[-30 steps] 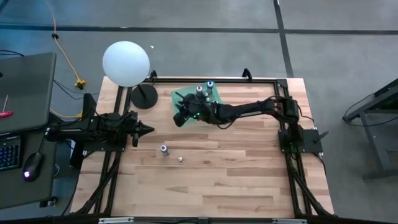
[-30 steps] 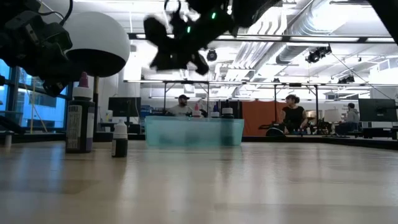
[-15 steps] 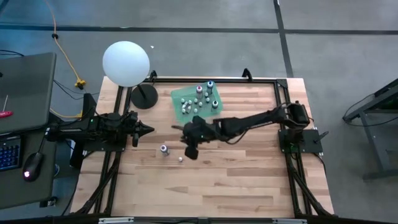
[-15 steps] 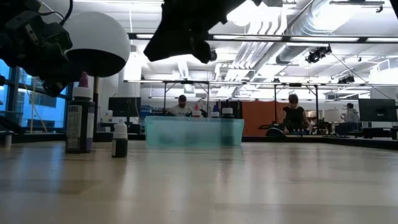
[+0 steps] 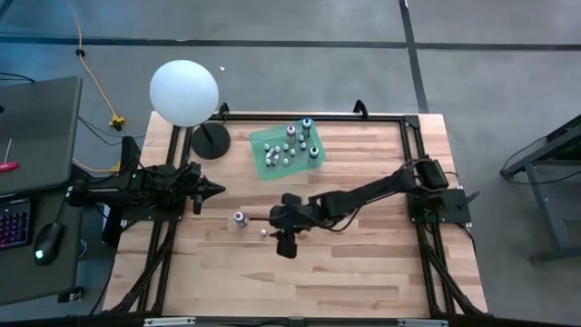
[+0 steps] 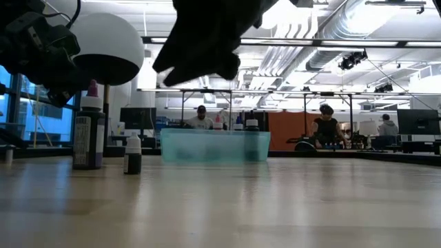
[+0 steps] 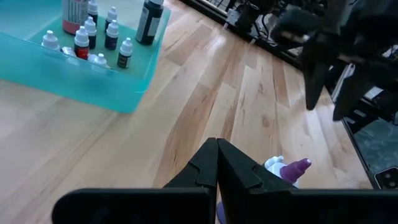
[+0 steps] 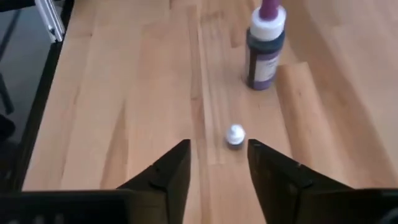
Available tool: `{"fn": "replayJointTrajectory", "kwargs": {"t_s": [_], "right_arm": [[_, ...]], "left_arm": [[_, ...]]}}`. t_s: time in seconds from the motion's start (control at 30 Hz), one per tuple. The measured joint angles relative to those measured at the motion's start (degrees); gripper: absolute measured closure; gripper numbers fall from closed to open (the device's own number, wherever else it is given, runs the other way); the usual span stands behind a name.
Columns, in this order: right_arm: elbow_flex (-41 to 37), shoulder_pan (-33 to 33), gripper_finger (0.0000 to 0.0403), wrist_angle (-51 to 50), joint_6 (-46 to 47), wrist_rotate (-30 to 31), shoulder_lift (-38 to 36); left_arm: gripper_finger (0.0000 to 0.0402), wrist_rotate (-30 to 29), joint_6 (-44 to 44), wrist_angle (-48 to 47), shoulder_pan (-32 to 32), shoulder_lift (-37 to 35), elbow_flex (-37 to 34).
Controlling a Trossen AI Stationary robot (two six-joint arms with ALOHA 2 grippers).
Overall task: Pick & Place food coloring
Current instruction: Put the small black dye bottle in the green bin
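Two food coloring bottles stand upright on the wooden table: a taller purple bottle [image 5: 240,218] [image 8: 266,46] and a tiny white-capped bottle [image 5: 264,232] [image 8: 235,134]. Several more stand in a green tray [image 5: 287,150] at the far middle. My right gripper [image 8: 217,168] [image 5: 272,221] hangs open above the table, slanting down toward the tiny bottle, which lies just ahead of its fingertips and untouched. My left gripper [image 5: 213,190] [image 7: 217,162] is shut and empty at the table's left; the purple bottle [image 7: 289,171] shows just beyond it.
A white globe lamp [image 5: 184,92] on a black base [image 5: 211,142] stands at the far left corner. Black frame rails [image 5: 413,163] run along the table's edges. Bare wood lies near and right of the bottles. People sit in the room behind the table.
My right gripper has left the green tray and swung toward the table's near edge, tipping and rolling as it went. It now hangs over the two loose bottles. The tray's bottles, covered before, show again.
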Motion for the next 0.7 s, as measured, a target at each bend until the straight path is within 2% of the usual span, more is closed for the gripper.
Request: {"fn": "replayJointTrajectory", "kwargs": {"t_s": [0.13, 0.27, 0.5, 0.7], "right_arm": [[0.0, -0.1, 0.0223, -0.1, 2.2, -1.7, 1.1], [2.5, -0.2, 0.0212, -1.7, -1.0, -0.8, 1.1], [16.7, -2.0, 0.0212, -14.6, -5.1, -0.2, 3.3], [31.1, -3.0, 0.0212, -27.9, -10.0, -2.4, 10.4]], "left_arm": [[0.0401, 0.0, 0.0, 0.0, 0.0, 0.0, 0.0], [0.0401, 0.0, 0.0, 0.0, 0.0, 0.0, 0.0], [0.0401, 0.0, 0.0, 0.1, 0.0, 0.0, 0.0], [0.0401, 0.0, 0.0, -0.4, 0.0, 0.0, 0.0]]}}
